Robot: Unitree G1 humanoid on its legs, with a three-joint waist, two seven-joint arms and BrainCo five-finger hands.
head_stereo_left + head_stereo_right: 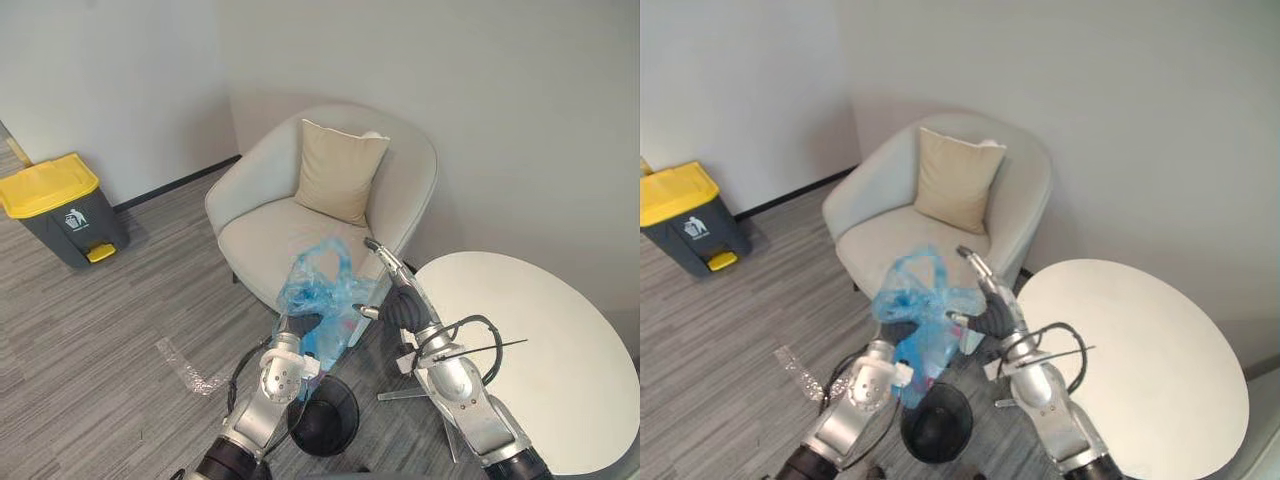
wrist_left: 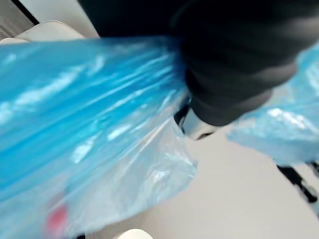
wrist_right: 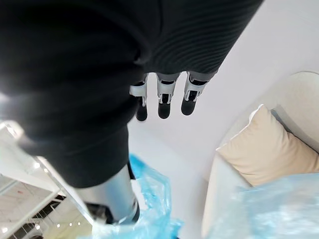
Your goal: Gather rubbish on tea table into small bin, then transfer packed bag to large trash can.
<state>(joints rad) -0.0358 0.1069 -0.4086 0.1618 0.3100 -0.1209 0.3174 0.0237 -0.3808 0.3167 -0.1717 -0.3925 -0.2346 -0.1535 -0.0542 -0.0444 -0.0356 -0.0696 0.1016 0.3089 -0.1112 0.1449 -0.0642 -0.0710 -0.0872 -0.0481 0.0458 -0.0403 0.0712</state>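
1. I see the armchair point(image 1: 270, 235) at 12 o'clock, with the cushion point(image 1: 340, 170) on its seat, leaning against the backrest.
2. The large trash can point(image 1: 65, 210) stands at 10 o'clock by the wall, well apart from the armchair.
3. The tea table point(image 1: 540, 350) sits at 4 o'clock, near the armchair.
4. The small bin point(image 1: 325, 420) is on the floor at 6 o'clock, left of the tea table; the bag point(image 1: 325, 290) hangs over it, before the armchair.
5. A plastic scrap point(image 1: 190, 370) lies at 8 o'clock.

A crumpled, see-through blue plastic bag point(image 1: 322, 288) hangs just beside the straight fingers point(image 1: 381, 254) of the right hand point(image 1: 405, 304). Below them a small black bin point(image 1: 326, 420) stands upright on the floor. Well apart stands a yellow-lidded grey trash can point(image 1: 62, 208).
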